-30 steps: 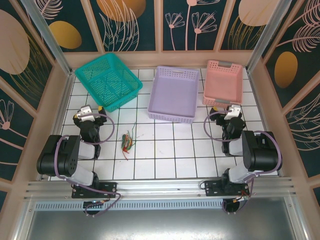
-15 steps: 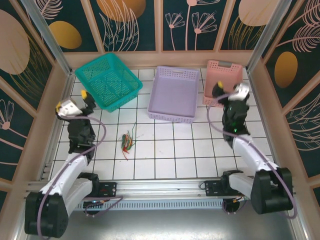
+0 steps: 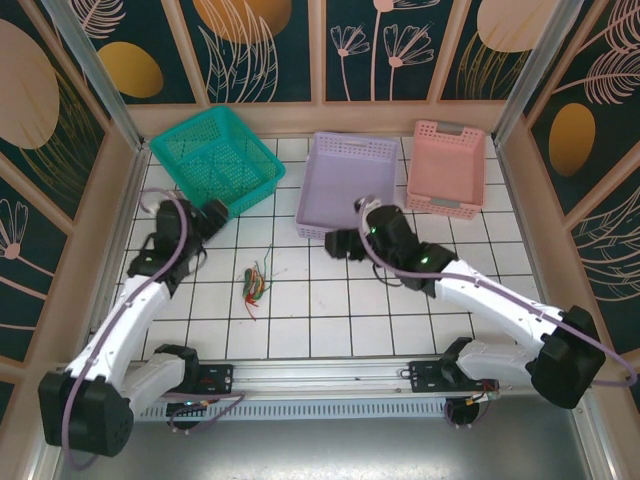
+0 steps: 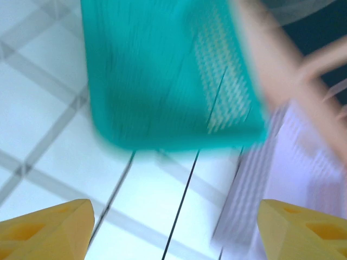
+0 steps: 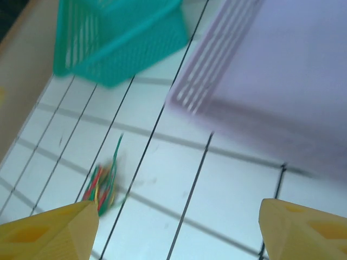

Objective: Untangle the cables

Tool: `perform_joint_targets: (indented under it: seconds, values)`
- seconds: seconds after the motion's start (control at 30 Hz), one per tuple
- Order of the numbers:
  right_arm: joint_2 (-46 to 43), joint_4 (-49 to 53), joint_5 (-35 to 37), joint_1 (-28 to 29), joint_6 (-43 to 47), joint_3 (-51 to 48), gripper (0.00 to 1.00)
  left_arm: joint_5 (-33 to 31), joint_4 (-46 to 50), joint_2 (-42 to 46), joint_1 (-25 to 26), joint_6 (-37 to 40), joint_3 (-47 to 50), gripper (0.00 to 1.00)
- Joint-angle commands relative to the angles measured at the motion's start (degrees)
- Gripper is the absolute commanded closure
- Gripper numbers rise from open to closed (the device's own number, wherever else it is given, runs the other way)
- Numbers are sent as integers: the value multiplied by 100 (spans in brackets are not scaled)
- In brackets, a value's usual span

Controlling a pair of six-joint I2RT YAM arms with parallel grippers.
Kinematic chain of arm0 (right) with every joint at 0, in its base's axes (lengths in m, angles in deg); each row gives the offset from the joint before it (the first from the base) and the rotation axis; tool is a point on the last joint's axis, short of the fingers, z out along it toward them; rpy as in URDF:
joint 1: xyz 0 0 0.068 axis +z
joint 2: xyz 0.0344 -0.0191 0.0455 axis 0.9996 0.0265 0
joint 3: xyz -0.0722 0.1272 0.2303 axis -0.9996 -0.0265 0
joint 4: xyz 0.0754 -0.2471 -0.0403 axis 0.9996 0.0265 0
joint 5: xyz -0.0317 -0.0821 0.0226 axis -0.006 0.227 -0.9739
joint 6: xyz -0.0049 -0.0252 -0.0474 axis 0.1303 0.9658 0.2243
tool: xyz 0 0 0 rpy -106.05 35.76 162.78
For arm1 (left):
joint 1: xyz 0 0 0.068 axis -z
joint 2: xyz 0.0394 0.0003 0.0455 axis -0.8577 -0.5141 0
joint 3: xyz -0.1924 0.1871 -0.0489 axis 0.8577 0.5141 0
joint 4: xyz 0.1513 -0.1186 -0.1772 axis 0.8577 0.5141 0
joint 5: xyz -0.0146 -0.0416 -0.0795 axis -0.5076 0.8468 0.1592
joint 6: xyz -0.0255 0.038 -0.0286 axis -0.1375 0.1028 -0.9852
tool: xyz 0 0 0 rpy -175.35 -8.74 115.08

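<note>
Tangle of cables (image 3: pixel 255 283) is lying in one clump on the white tiled surface (image 3: pixel 330 320), left of centre and well apart from the baskets. Red, green and yellow strands are showing. The left gripper (image 3: pixel 214 212) is hovering at the near left corner of the teal basket (image 3: pixel 200 125), far-left of the clump. Its yellow fingers (image 4: pixel 46 230) are standing wide apart, holding nothing. The right gripper (image 3: pixel 340 243) is hanging just beside the near wall of the purple basket (image 3: pixel 350 145), right of the clump, its fingers (image 5: pixel 49 233) also spread and empty. A pink basket (image 3: pixel 447 128) is sitting far right.
</note>
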Motion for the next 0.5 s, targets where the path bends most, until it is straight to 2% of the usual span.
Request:
perform_joint_targets:
  seconds: [0.0, 0.17, 0.27, 0.37, 0.47]
  values:
    - [35, -642, -409, 347, 176, -317, 22, 1426, 240, -173, 121, -333, 510, 22]
    - [493, -753, -1150, 393, 93, -227, 24, 2100, -592, -989, 138, -145, 687, 39]
    - [623, -726, -1252, 395, 28, -136, 24, 1790, -229, -1398, 163, 225, 610, 41]
    - [584, -800, -1218, 393, -85, -174, 24, 1697, -47, -1552, 172, 337, 691, 44]
    - [554, -846, -1161, 384, -157, -250, 24, 1653, 37, -1596, 209, 455, 755, 43]
